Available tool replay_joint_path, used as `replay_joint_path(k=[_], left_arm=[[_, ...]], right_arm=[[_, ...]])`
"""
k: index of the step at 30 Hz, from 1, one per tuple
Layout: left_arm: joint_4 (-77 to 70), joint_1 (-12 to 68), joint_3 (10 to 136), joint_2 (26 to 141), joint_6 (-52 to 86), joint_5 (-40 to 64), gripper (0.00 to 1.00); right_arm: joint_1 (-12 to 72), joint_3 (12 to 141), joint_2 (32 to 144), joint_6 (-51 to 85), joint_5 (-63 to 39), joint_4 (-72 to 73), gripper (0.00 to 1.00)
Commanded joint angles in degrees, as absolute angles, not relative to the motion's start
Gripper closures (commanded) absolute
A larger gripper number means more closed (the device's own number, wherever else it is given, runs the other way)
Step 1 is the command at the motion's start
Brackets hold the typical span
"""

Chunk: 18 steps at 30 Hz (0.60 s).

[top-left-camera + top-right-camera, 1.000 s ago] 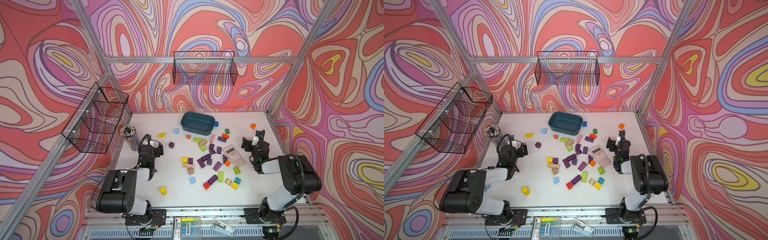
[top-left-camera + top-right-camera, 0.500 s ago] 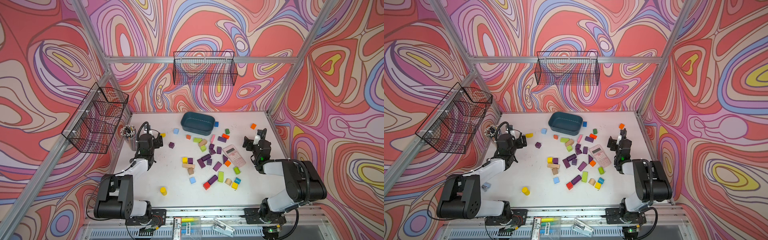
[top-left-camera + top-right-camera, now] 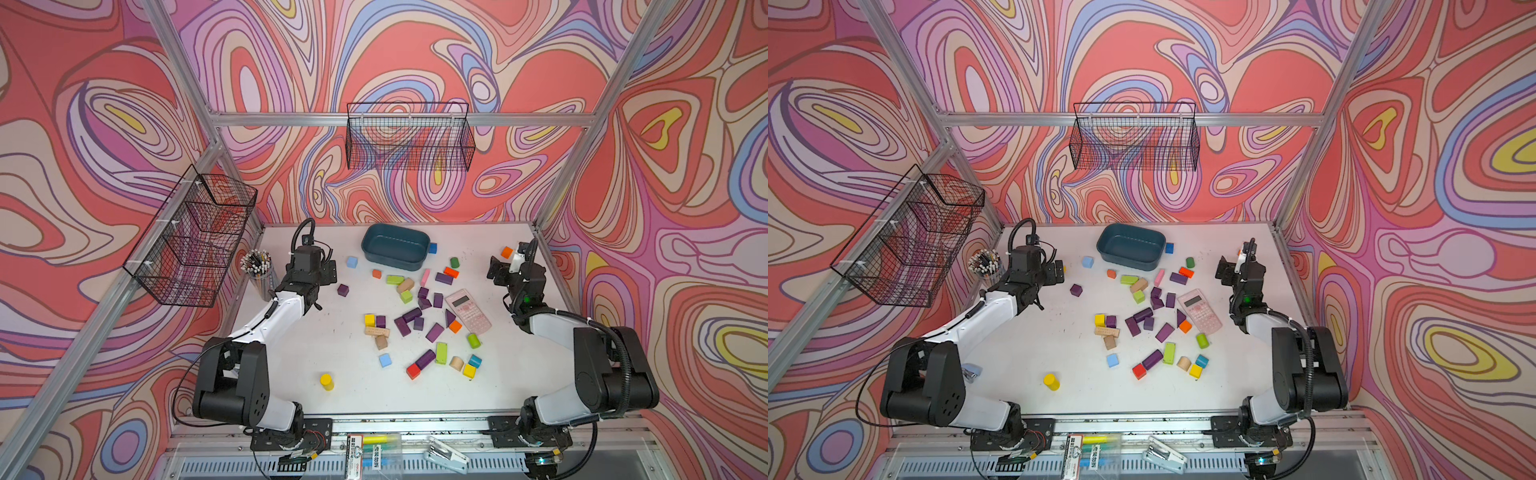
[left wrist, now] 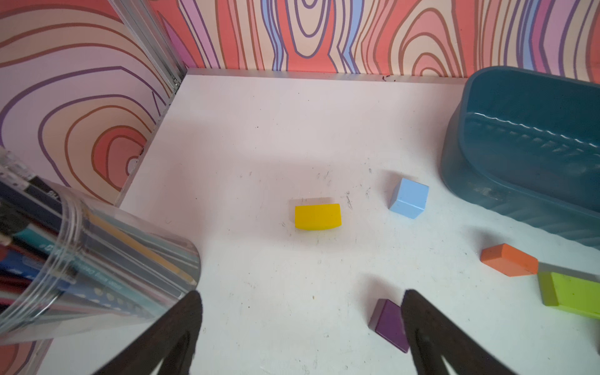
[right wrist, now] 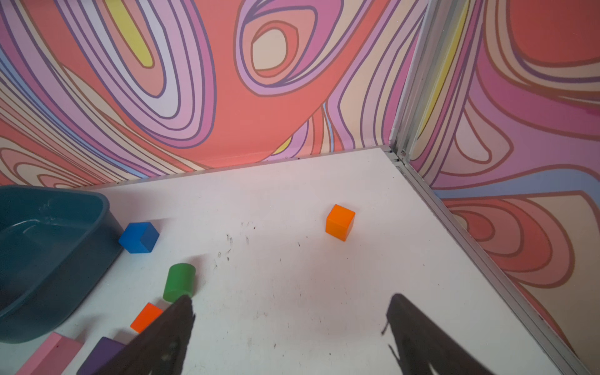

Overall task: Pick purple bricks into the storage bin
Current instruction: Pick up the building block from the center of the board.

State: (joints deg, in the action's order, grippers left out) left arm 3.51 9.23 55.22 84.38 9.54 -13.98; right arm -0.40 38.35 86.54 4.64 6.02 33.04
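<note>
The teal storage bin (image 3: 395,251) stands empty at the back middle of the white table. Several purple bricks (image 3: 411,316) lie scattered among other colours in the middle. One purple cube (image 3: 343,289) sits apart to their left. My left gripper (image 3: 328,272) hovers open just behind and left of that cube. In the left wrist view the cube (image 4: 389,324) lies beside one fingertip, just inside the jaws' gap (image 4: 302,295). My right gripper (image 3: 498,270) is open over bare table at the right side. Its wrist view shows nothing between the jaws (image 5: 291,298) and a purple brick (image 5: 104,352) at the edge.
A clear pencil cup (image 3: 257,270) stands close to the left arm. A pink calculator (image 3: 467,311) lies right of the bricks. A yellow block (image 4: 317,216) and light blue cube (image 4: 409,198) lie ahead of the left gripper. An orange cube (image 5: 340,222) sits near the right back corner.
The left arm has stretched out, carrying its gripper toward the back of the table, near the lone purple cube. The right gripper has shifted slightly backward. Both stay open.
</note>
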Motion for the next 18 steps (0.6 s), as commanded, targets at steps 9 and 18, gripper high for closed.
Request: replay_joint_path(k=[9, 18], left_arm=[[27.8, 14.5, 66.9, 90.2, 18.0, -14.6, 0.02], [35.4, 16.7, 72.1, 95.8, 20.5, -13.2, 0.04]], right_arm=[[-0.2, 46.9, 88.8, 10.2, 2.8, 22.2, 0.04], [0.2, 57.2, 91.6, 15.0, -0.7, 4.8, 0.06]])
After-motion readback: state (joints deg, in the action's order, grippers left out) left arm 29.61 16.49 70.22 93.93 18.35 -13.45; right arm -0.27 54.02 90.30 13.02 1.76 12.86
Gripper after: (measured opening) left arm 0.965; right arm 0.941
